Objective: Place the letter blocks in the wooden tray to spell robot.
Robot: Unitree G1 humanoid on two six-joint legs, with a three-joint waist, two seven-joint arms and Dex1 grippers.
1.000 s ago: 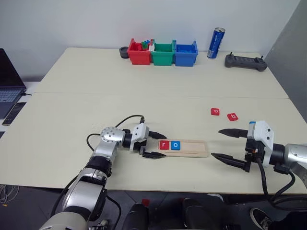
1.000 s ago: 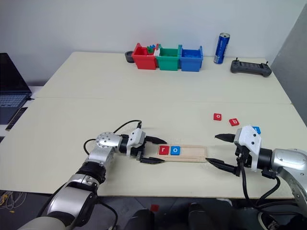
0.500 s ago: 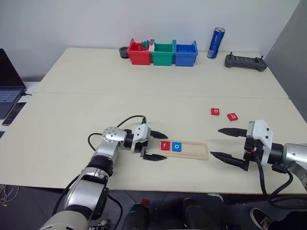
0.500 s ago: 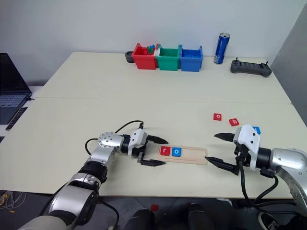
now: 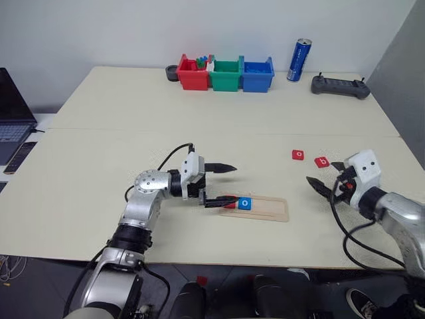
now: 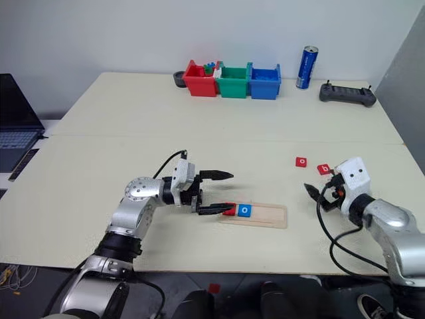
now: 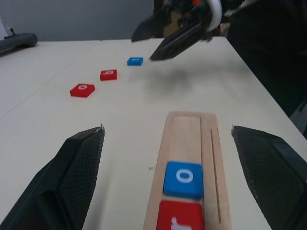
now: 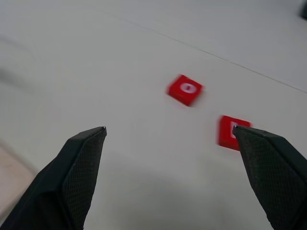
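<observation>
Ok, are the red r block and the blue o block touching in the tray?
Not touching. The left wrist view shows the red r block next to the blue o block in the wooden tray, with a small gap.

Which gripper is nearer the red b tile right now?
Right. The right gripper, open, sits just beside the red b tile; the left gripper, also open, hangs over the wooden tray's left end.

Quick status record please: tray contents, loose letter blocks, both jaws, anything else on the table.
tray: wooden tray holds red r block and blue o block, side by side at its left end
loose blocks: red o block, red b block, one blue block, all on the table
left gripper: jaws open, empty, at the tray's left end
right gripper: jaws open, empty, near the red b block
other: three bins, can, controller
</observation>
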